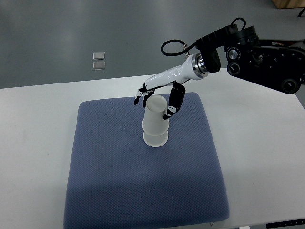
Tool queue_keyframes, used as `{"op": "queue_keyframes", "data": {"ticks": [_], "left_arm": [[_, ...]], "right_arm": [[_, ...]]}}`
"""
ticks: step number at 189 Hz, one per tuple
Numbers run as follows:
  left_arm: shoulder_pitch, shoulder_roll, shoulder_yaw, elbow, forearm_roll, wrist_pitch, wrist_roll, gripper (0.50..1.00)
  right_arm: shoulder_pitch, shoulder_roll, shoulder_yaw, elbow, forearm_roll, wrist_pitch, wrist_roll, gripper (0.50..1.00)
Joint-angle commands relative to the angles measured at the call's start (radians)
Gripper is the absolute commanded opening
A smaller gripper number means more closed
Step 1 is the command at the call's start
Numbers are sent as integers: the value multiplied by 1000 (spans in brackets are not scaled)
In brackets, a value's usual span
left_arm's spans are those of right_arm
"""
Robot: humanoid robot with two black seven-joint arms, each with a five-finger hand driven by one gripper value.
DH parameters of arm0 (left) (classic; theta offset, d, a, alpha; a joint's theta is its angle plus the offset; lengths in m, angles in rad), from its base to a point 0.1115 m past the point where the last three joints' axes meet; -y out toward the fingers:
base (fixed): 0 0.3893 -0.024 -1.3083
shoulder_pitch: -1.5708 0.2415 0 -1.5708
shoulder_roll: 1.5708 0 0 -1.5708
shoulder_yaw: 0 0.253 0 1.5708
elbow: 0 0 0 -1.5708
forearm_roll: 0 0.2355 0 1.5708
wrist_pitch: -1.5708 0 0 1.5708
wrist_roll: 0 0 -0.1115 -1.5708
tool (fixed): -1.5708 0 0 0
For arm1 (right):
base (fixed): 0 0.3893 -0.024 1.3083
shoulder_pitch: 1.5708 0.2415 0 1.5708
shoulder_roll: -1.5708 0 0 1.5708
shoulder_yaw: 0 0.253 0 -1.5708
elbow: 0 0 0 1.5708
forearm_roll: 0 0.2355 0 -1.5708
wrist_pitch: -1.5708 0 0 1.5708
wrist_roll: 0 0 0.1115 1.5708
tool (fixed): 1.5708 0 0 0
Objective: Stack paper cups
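Right hand (pixel 159 100) pinching top paper cup (pixel 156 115) — upside down, sitting tilted on lower cup (pixel 156 136). Stack stands on blue mat (pixel 119 181), white counter (pixel 33 143) underneath.

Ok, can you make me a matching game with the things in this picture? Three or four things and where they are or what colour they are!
Things:
1. top paper cup
2. bottom paper cup
3. blue mat
4. right hand

Descriptions:
A. lies flat on the white table
B. stands upside down on the mat
C. comes in from the right, fingers around a cup
D. sits upside down over another cup, tilted

Pairs: 1-D, 2-B, 3-A, 4-C
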State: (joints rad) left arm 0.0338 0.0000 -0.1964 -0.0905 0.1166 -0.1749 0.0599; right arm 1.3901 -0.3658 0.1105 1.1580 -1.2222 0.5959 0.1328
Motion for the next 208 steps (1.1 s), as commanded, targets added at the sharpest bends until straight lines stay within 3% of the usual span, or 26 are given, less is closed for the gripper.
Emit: {"op": "queue_keyframes", "data": {"ticks": [1,28,56,121,147,185,208], "left_arm": [[0,0,0,0,0,0,0,1000],[0,0,0,0,0,0,0,1000],[1,0,0,0,0,0,0,1000],[0,0,0,0,0,0,0,1000],[0,0,0,0,0,0,0,1000],[0,0,0,0,0,0,0,1000],[0,0,0,0,0,0,0,1000]], "right_arm": [[-13,4,8,0,7,-19,-4,921],[-16,-5,26,-29,30,-42,-2,921],[-52,-1,81,-156,159,-48,1,917],[-190,7,106,-400,754,-111,-42,917],[-290,70,118,-512,974,-197,-53,917],[-413,119,161,-554,1325,-254,-44,919],[-460,148,206,-557,1394,-272,-38,919]]}}
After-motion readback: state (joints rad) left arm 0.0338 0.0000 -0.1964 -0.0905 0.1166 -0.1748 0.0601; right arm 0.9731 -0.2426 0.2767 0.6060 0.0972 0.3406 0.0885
